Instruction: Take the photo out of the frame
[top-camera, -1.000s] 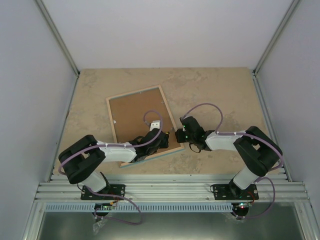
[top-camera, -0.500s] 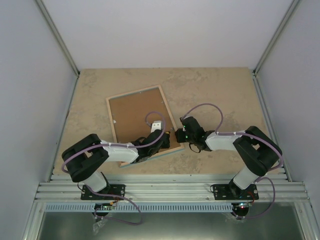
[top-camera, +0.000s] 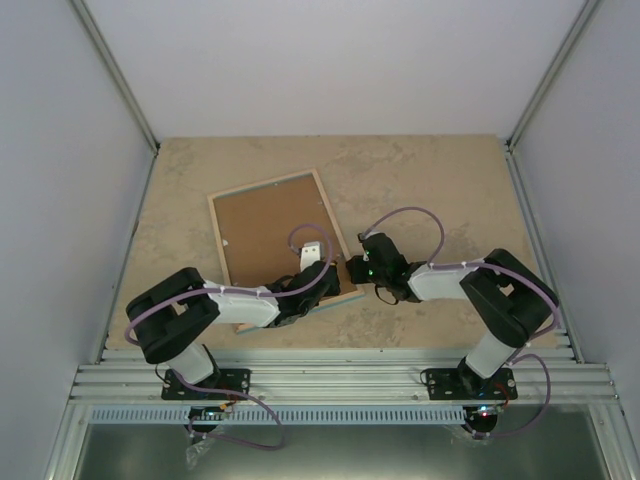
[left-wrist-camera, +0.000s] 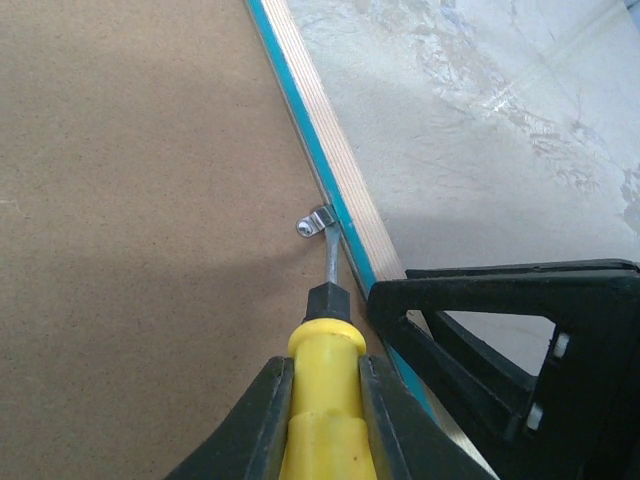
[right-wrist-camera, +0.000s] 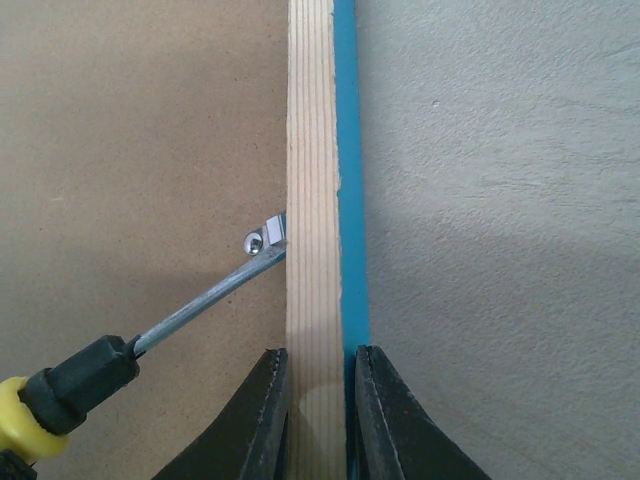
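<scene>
The frame (top-camera: 262, 183) lies face down on the table, its pale wood rim (right-wrist-camera: 310, 150) and turquoise edge (left-wrist-camera: 300, 110) showing around the brown backing board (top-camera: 265, 235). The photo is hidden under that board. My left gripper (left-wrist-camera: 320, 385) is shut on a yellow-handled screwdriver (left-wrist-camera: 320, 410). The screwdriver's metal tip rests at a small metal clip (left-wrist-camera: 315, 222) on the inner side of the rim. My right gripper (right-wrist-camera: 318, 365) is shut on the frame's right rim, just below that clip (right-wrist-camera: 265, 238); its black fingers (left-wrist-camera: 500, 330) also show in the left wrist view.
Beige marbled tabletop (top-camera: 430, 180) lies around the frame, with grey walls on three sides. An aluminium rail (top-camera: 340, 375) runs along the near edge by the arm bases. Both arms meet at the frame's near right corner (top-camera: 352, 290).
The frame has slid and turned slightly to the left, and both grippers have moved a little left with it. Both grips are unchanged.
</scene>
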